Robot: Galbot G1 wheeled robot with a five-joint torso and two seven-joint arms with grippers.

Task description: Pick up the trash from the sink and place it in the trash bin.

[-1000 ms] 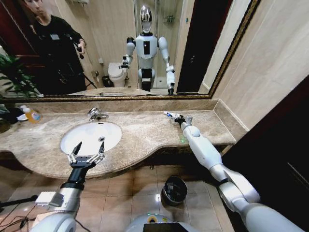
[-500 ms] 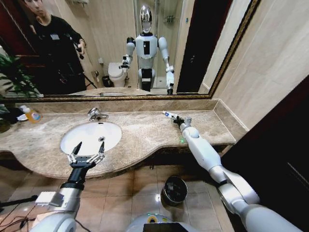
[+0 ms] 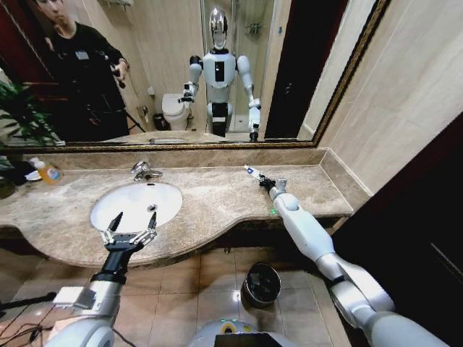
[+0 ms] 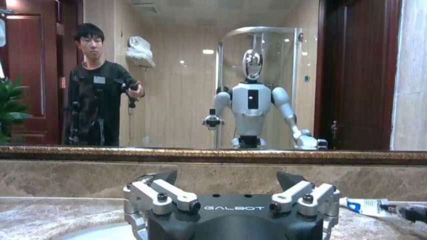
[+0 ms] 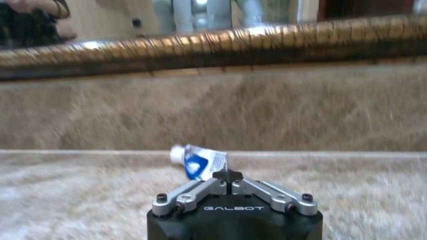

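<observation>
While the left gripper [image 3: 132, 225] hangs in the lower left of the head view, its fingers [image 4: 160, 192] spread wide and holding nothing, it sits just over the front edge of the counter [image 3: 210, 199] at the near rim of the sink [image 3: 136, 204]. Seen from here, the white basin looks bare inside, with the chrome faucet [image 3: 144, 170] standing at its back edge. Far off at the left edge of the frame, a bottle of orange liquid [image 3: 46, 170] stands on the counter against the mirror [image 3: 181, 69].

Moving right across the marble, the right arm reaches up from the lower right corner of the frame to the back of the counter, right of centre. The right gripper [image 3: 265, 181] is clenched there on a small white and blue tube [image 3: 252, 172], which sticks out to the left of the fingertips. In the right wrist view the pinched tube [image 5: 199, 160] shows its white cap and blue print just above the closed fingers [image 5: 230, 176], with the counter's backsplash behind it.

Down on the tiled floor, below the counter edge and near the bottom centre of the head view, the dark round trash bin [image 3: 261, 284] stands well apart from both grippers.
</observation>
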